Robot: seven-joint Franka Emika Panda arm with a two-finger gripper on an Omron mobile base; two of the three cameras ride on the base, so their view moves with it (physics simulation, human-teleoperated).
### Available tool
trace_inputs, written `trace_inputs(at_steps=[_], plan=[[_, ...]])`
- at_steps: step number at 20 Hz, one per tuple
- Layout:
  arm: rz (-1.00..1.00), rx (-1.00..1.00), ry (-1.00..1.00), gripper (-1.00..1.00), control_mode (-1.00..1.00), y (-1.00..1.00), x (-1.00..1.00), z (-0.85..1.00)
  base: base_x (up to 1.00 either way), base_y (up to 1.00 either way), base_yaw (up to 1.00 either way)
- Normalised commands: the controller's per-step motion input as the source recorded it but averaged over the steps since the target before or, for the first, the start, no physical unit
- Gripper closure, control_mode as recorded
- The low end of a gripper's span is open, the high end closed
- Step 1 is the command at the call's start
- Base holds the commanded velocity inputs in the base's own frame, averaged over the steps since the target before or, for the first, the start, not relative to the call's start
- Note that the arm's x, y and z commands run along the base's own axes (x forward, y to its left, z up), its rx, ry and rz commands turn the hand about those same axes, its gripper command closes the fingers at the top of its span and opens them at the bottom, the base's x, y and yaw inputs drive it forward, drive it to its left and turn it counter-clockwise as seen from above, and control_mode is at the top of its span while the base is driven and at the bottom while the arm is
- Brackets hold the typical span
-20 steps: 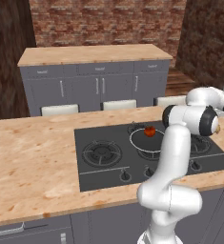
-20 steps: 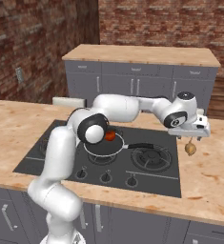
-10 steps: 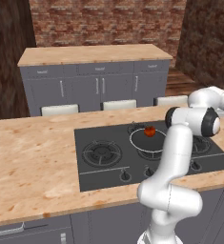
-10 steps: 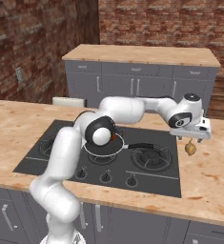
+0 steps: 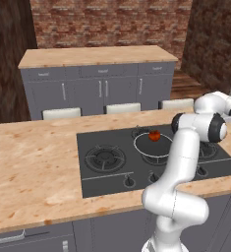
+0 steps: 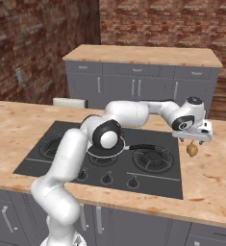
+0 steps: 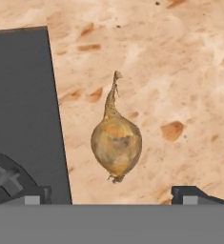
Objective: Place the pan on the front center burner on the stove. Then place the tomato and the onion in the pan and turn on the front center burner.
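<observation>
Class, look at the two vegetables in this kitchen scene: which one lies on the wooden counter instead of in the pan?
The onion, the tan bulb with a pointed tip, lies on the counter beside the stove. The red tomato sits in the pan.

One pan [image 5: 154, 146], one tomato [image 5: 155, 135], one onion [image 7: 116, 145], one stove [image 6: 47, 158], three white chair backs [image 5: 61, 113].

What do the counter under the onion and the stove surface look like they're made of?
The counter looks like light wood or a wood-look laminate: tan with reddish knots and streaks, matte. The stove looks like flat black glass or enamelled metal: uniform dark grey, smooth, with a straight sharp edge. The onion has dry, papery yellow-brown skin.
</observation>
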Motion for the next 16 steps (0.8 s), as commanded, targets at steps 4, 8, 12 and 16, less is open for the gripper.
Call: trace_inputs(at_steps=[4,8,12,16], plan=[[0.0,0.01,0.0,-1.0,-1.0,-0.12,0.28,-0.24,0.0,0.0,0.0],[0.0,0.0,0.0,-1.0,-1.0,-0.13,0.16,-0.16,0.0,0.0,0.0],[0.0,0.0,0.0,-1.0,-1.0,-0.15,0.0,-0.13,0.0,0.0,0.0],[0.0,0.0,0.0,-1.0,-1.0,-0.1,0.0,-0.08,0.0,0.0,0.0]])
